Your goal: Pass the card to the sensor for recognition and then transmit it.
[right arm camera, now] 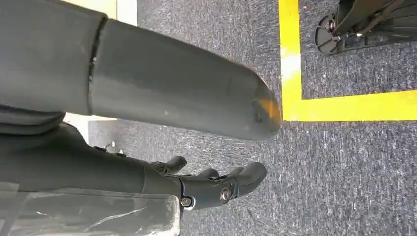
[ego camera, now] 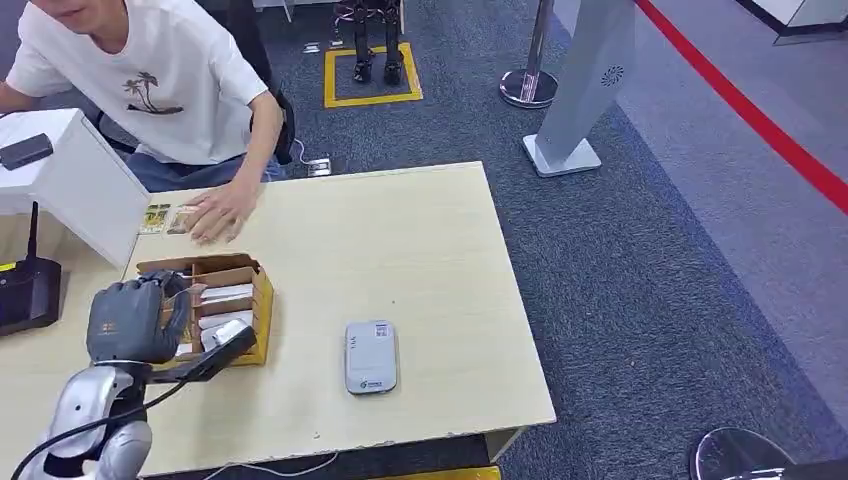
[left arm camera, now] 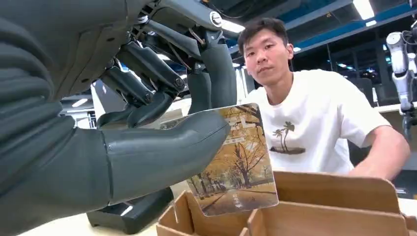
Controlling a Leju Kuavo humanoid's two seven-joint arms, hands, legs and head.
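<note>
In the left wrist view a card (left arm camera: pixel 241 167) printed with autumn trees is pinched between the thumb and fingers of my left hand (left arm camera: pixel 147 128). It hangs just above a brown cardboard card box (left arm camera: pixel 334 196). In the head view my left hand (ego camera: pixel 125 322) hovers over the left side of that box (ego camera: pixel 262 300), which holds several white cards. The grey-white sensor (ego camera: pixel 371 356) lies flat on the table to the right of the box, apart from the hand. My right hand (right arm camera: pixel 211 187) hangs over the carpet, fingers loosely apart, holding nothing.
A person in a white T-shirt (ego camera: pixel 170 80) sits across the table, one hand (ego camera: pixel 215 213) resting by loose cards (ego camera: pixel 155 218). A white stand (ego camera: pixel 75 180) and a black device (ego camera: pixel 28 292) sit at the left. The wooden table (ego camera: pixel 430 260) ends at the right.
</note>
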